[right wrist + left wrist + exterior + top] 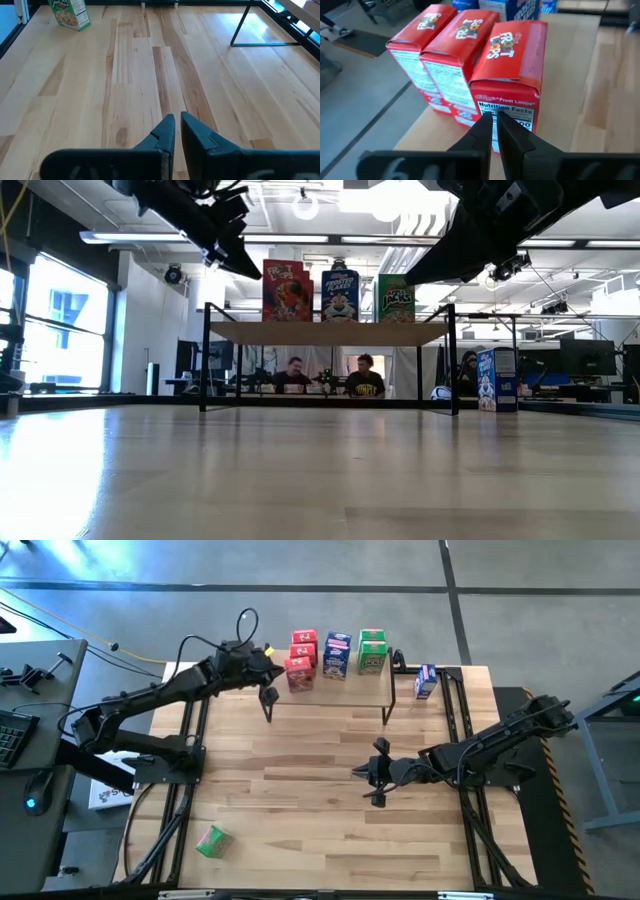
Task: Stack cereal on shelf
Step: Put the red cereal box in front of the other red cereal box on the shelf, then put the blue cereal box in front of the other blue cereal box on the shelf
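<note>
From above I see my left claw [268, 673] by the red cereal boxes [301, 658] on the shelf [345, 690]; my right claw [366, 774] waits mid-worktop [330, 810]. One green box [211, 840] lies apart. Left wrist: fingers together, empty, just before the red boxes [510, 65]. Right wrist: fingers together over bare wood.

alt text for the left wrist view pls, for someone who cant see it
Three red Froot Loops boxes stand side by side at the edge of the light wooden shelf, seen from just above and to one side. The left hand hangs shut and empty in front of the nearest box, with a blue box partly visible beyond.
</note>
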Action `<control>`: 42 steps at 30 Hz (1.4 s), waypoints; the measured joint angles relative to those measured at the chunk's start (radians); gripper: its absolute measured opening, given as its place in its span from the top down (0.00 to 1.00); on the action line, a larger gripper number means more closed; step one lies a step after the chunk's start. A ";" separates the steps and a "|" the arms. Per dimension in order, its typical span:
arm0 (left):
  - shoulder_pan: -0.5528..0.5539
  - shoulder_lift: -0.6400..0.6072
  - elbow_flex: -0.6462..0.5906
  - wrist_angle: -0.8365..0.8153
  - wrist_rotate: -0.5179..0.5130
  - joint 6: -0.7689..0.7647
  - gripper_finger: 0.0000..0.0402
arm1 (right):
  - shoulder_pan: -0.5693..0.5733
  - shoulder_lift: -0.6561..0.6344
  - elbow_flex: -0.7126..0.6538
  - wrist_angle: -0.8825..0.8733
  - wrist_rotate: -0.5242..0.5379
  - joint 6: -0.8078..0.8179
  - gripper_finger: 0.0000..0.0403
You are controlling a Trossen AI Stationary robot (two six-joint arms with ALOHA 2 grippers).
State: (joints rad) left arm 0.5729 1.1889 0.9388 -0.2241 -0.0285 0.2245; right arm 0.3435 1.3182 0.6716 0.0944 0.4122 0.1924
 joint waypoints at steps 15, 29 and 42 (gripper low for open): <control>0.027 0.030 -0.025 0.129 0.046 -0.013 0.96 | 0.000 0.000 0.000 0.000 0.000 0.012 0.96; 0.029 -0.090 -0.038 0.133 0.052 0.002 0.96 | 0.000 -0.018 0.044 -0.024 -0.065 0.061 0.96; -0.163 -0.329 -0.399 0.518 0.115 -0.168 0.96 | -0.103 -0.206 0.340 -0.888 0.295 0.312 0.95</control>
State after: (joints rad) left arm 0.4099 0.8603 0.5394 0.2941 0.0866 0.0563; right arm 0.2402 1.1120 1.0116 -0.7936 0.7076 0.5044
